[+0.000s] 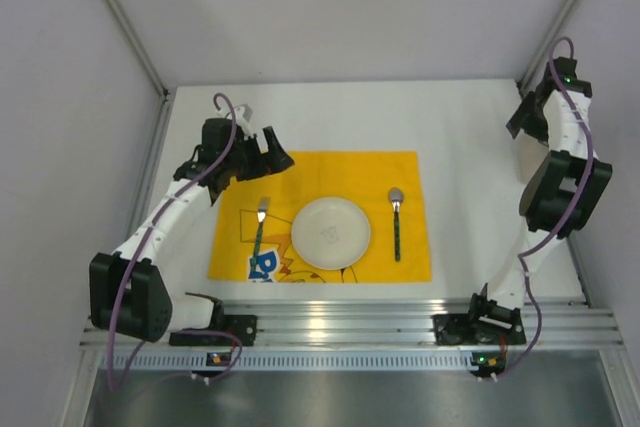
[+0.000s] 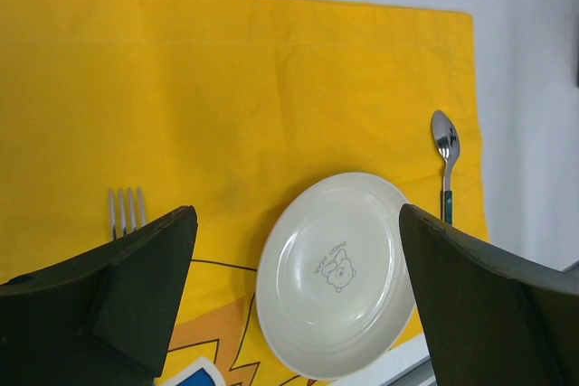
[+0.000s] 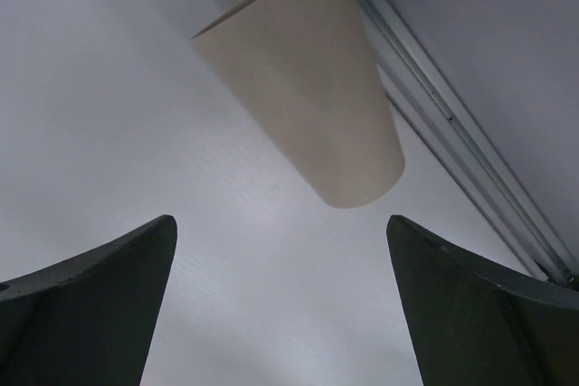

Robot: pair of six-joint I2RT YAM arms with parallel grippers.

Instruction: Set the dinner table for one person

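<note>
Bench (image 1: pixel 470 127), white and flat, with a ribbed rail (image 1: pixel 330 322) along the near edge. On it a yellow mat (image 1: pixel 320 172), and on the mat a setting nearly whole: plate (image 1: pixel 331 233) in the middle, fork (image 1: pixel 260 229) just to its left, spoon (image 1: pixel 396 223) just to its right, both lengthwise with heads toward the far side. No cup at the setting yet.

Cup (image 3: pixel 308 88), pale beige and tapered, off the mat at the far right of the bench, close beside a frame strut (image 3: pixel 434 106). Right fingers (image 3: pixel 90 305) spread wide, nothing between them, short of the cup: cup ahead of the tips and roughly centred in the gap, narrow closed end nearest, long axis running away and slightly leftward in the wrist view. Hard to tell whether standing mouth-down or lying on its side.

Left fingers (image 2: pixel 136 296) likewise apart and empty, above the mat's far left corner, well apart from the cup. Right arm plainly the nearer.

Likely next: reach forward along that axis, close across the taper, carry the cup to a spot beyond the spoon. Risk: tapered wall slipping out of a loose pinch.
</note>
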